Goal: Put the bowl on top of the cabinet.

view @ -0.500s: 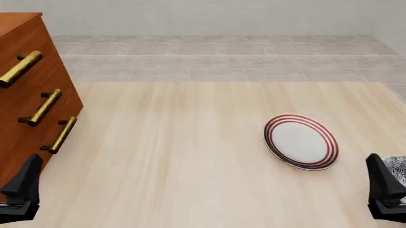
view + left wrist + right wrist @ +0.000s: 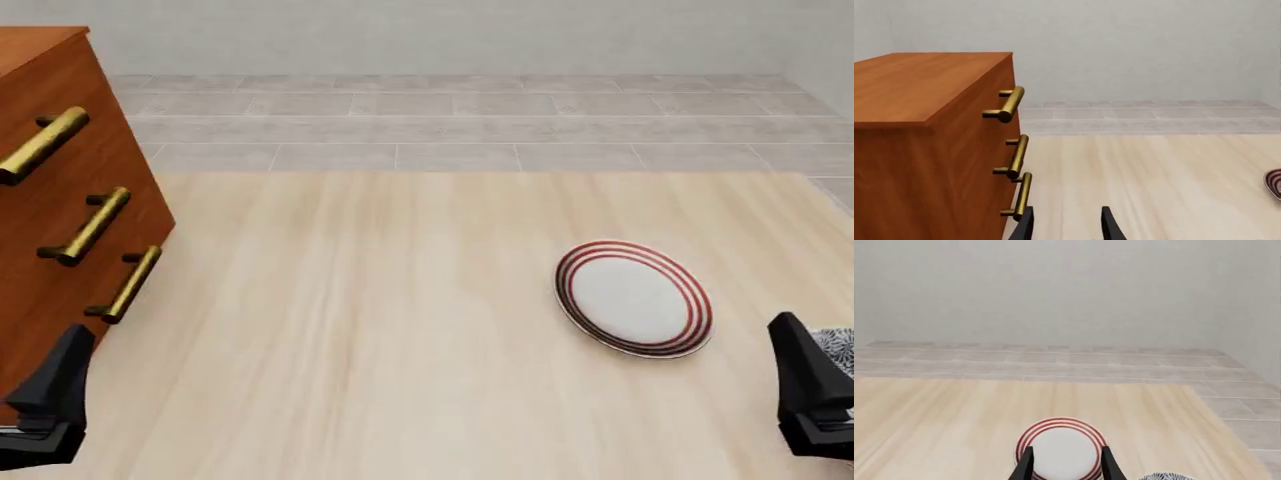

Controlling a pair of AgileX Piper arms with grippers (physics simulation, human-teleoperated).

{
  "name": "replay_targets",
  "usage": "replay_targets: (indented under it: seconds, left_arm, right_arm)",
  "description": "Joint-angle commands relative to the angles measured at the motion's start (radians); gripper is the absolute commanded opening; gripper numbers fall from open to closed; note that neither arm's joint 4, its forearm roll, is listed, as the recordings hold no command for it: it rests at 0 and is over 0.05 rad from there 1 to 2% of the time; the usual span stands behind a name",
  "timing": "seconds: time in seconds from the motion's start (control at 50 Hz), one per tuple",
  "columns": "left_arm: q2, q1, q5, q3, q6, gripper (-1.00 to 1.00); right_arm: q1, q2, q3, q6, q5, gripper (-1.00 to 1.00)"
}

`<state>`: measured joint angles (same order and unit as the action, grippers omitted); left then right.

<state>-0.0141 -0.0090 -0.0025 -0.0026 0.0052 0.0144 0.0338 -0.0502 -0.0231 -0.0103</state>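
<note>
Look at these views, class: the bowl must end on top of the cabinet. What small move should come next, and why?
Probably swing the right gripper outward and down toward the bowl. The bowl sits at the table's right edge, just beyond that gripper and beside the plate, while the wrist view shows the gripper aimed at the plate instead. It holds nothing, and the cabinet stands far left.

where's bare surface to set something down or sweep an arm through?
Widest bare patch: the table between the cabinet and the plate, running to the far edge. The cabinet's flat top is bare in the left wrist view. Tightest spot is near right, where the bowl sits behind the right gripper, close to the plate.
</note>
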Motion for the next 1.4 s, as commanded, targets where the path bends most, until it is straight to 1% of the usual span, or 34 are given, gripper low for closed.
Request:
replay_targets:
  seconds: [0.02, 0.1, 0.18, 0.24, 0.26, 0.3, 0.36, 0.4, 0.46, 0.5, 0.52, 0.6, 0.62, 0.64, 0.66, 0.72, 0.74, 0.76, 0.8, 0.84, 0.88, 0.92, 0.98, 1.02, 1.04, 1.06, 1.12, 1.16, 1.18, 1.22, 1.32, 1.34, 1.36, 1.4]
  left_arm:
    - [-0.006, -0.004, -0.003, 0.001, 0.004, 1.00]
    - [-0.008, -0.007, -0.004, 0.001, 0.006, 1.00]
    - [-0.010, -0.007, -0.005, 0.001, 0.006, 1.00]
    - [-0.011, -0.009, -0.006, 0.001, 0.007, 1.00]
    - [-0.010, -0.010, -0.006, 0.001, 0.007, 1.00]
    - [-0.009, -0.012, -0.005, 0.001, 0.007, 1.00]
    - [-0.013, -0.014, -0.009, 0.001, 0.008, 1.00]
    - [-0.013, -0.014, -0.009, 0.001, 0.008, 1.00]
    - [-0.014, -0.017, -0.009, 0.001, 0.009, 1.00]
    - [-0.014, -0.018, -0.010, 0.001, 0.010, 1.00]
    - [-0.014, -0.019, -0.009, 0.001, 0.009, 1.00]
    - [-0.014, -0.020, -0.009, 0.001, 0.010, 1.00]
    - [-0.015, -0.021, -0.010, 0.001, 0.010, 1.00]
    - [-0.017, -0.023, -0.011, 0.001, 0.013, 1.00]
    - [-0.018, -0.024, -0.013, 0.001, 0.012, 1.00]
    - [-0.018, -0.027, -0.012, 0.001, 0.013, 1.00]
    - [-0.018, -0.028, -0.011, 0.001, 0.014, 1.00]
    - [-0.018, -0.027, -0.012, 0.001, 0.014, 1.00]
    - [-0.018, -0.027, -0.011, 0.001, 0.014, 1.00]
    - [-0.015, -0.026, -0.009, 0.001, 0.015, 1.00]
    - [-0.013, -0.026, -0.008, 0.001, 0.014, 1.00]
    - [-0.018, -0.027, -0.011, 0.001, 0.013, 1.00]
    - [-0.030, -0.031, -0.020, 0.002, 0.014, 1.00]
    - [-0.031, -0.032, -0.021, 0.002, 0.015, 1.00]
    - [-0.028, -0.031, -0.019, 0.002, 0.015, 1.00]
    - [-0.023, -0.030, -0.015, 0.002, 0.014, 1.00]
    - [-0.027, -0.030, -0.016, 0.002, 0.014, 1.00]
    - [-0.036, -0.031, -0.021, 0.002, 0.014, 1.00]
    - [-0.040, -0.032, -0.024, 0.002, 0.015, 1.00]
    - [-0.045, -0.032, -0.027, 0.002, 0.015, 1.00]
    - [-0.050, -0.035, -0.030, 0.002, 0.014, 1.00]
    - [-0.050, -0.035, -0.031, 0.002, 0.016, 1.00]
    - [-0.052, -0.035, -0.032, 0.002, 0.015, 1.00]
    - [-0.054, -0.034, -0.033, 0.002, 0.015, 1.00]
  right_arm:
    - [0.001, 0.001, -0.081, -0.013, -0.061, 1.00]
    - [0.006, -0.020, -0.126, -0.015, -0.118, 1.00]
    - [0.004, -0.003, -0.156, -0.020, -0.136, 1.00]
    - [-0.025, 0.053, -0.205, -0.019, -0.156, 1.00]
    - [-0.042, 0.075, -0.219, -0.028, -0.159, 1.00]
    - [-0.040, 0.086, -0.249, -0.007, -0.178, 1.00]
    - [-0.047, 0.105, -0.289, -0.015, -0.208, 1.00]
    - [-0.057, 0.123, -0.309, -0.032, -0.224, 1.00]
    - [-0.078, 0.138, -0.342, -0.039, -0.251, 1.00]
    - [-0.072, 0.134, -0.352, -0.038, -0.260, 1.00]
    - [-0.098, 0.156, -0.367, -0.046, -0.275, 1.00]
    - [-0.125, 0.181, -0.391, -0.049, -0.295, 1.00]
    - [-0.123, 0.181, -0.399, -0.038, -0.302, 1.00]
    - [-0.142, 0.197, -0.413, -0.050, -0.316, 1.00]
    - [-0.140, 0.195, -0.422, -0.050, -0.324, 1.00]
    - [-0.157, 0.221, -0.438, -0.064, -0.337, 1.00]
    - [-0.165, 0.235, -0.441, -0.058, -0.341, 1.00]
    - [-0.176, 0.245, -0.448, -0.032, -0.346, 1.00]
    - [-0.194, 0.261, -0.451, -0.028, -0.351, 1.00]
    - [-0.241, 0.308, -0.441, -0.054, -0.342, 1.00]
    - [-0.244, 0.309, -0.450, -0.034, -0.363, 1.00]
    - [-0.250, 0.310, -0.452, -0.063, -0.369, 1.00]
    - [-0.251, 0.322, -0.465, -0.069, -0.379, 1.00]
    - [-0.251, 0.333, -0.473, -0.056, -0.383, 1.00]
    - [-0.252, 0.336, -0.476, -0.063, -0.384, 1.00]
    - [-0.276, 0.348, -0.482, -0.072, -0.381, 1.00]
    - [-0.261, 0.356, -0.508, -0.043, -0.402, 1.00]
    - [-0.262, 0.380, -0.533, 0.007, -0.419, 1.00]
    - [-0.256, 0.379, -0.545, 0.000, -0.429, 1.00]
    - [-0.281, 0.405, -0.554, -0.030, -0.431, 1.00]
    - [-0.315, 0.432, -0.589, -0.032, -0.453, 1.00]
    - [-0.319, 0.432, -0.595, -0.039, -0.456, 1.00]
    - [-0.333, 0.433, -0.601, -0.060, -0.460, 1.00]
    - [-0.339, 0.433, -0.608, -0.049, -0.464, 1.00]
